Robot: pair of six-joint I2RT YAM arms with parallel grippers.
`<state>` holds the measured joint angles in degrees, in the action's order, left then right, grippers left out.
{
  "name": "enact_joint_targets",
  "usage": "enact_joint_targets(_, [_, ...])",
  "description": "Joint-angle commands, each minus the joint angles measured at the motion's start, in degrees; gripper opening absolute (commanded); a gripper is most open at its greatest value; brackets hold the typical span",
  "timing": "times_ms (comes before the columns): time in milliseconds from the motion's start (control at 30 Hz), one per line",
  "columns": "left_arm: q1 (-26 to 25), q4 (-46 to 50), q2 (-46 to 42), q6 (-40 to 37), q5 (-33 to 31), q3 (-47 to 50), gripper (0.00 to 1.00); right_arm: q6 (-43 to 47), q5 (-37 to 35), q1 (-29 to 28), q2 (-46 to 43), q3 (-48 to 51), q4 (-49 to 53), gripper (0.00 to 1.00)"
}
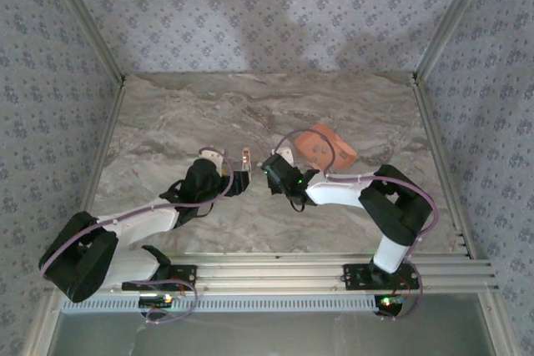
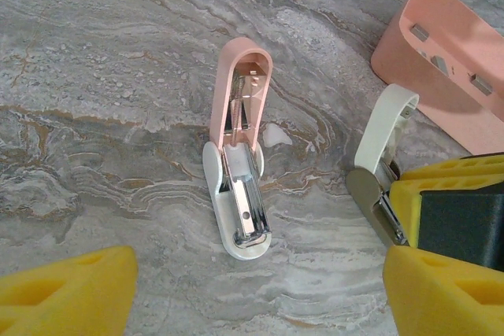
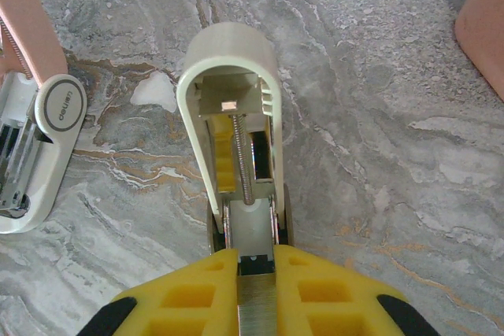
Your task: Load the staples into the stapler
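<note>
Top external: Counted two arms, two staplers and one tray on the marbled surface point(image 1: 183, 114). Found the left end effector point(image 1: 240, 179) and the right end effector point(image 1: 270, 166) tip to tip near the middle. Saw the pink stapler point(image 1: 247, 158) just ahead of the left one, the cream stapler point(image 1: 284, 155) at the right one's tips, and the salmon-pink tray point(image 1: 327, 146) just beyond, on the right. Noted wide bare marble behind and to the left, with metal rails along both sides and the near edge.

Left wrist: Saw the left end effector released, yellow fingers point(image 2: 67, 293) spread wide, gripping nothing, held short of the pink stapler. Found that stapler lying opened out flat, apart from both fingers. Counted three small dark grey holes point(image 2: 439, 60) in the tray, itself cut off at the frame's right edge. Noted a bare gap between the two staplers.

Right wrist: Found the right end effector clenched on one staple strip point(image 3: 257, 308), a ribbed grey bar pinched between yellow pads point(image 3: 189, 300). Saw its front end at the rear of the open cream stapler's channel; could not tell whether already inside. Noted one grey brand word on the pink stapler's white base, turned sideways and unreadable.
</note>
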<state>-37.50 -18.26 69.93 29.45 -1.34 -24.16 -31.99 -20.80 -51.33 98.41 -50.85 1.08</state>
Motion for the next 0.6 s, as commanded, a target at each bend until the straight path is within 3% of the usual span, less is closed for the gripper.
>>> enact_joint_targets(0, [0.26,-1.99,0.64,-0.04,0.47,-0.34,0.81,-0.81,0.59,-0.61,0.55,-0.13,4.89,0.16])
enact_joint_targets(567, [0.23,-2.1,0.91,-0.12,0.73,-0.53,0.81,-1.04,0.85,-0.44,-1.36,-0.65,5.23,0.26])
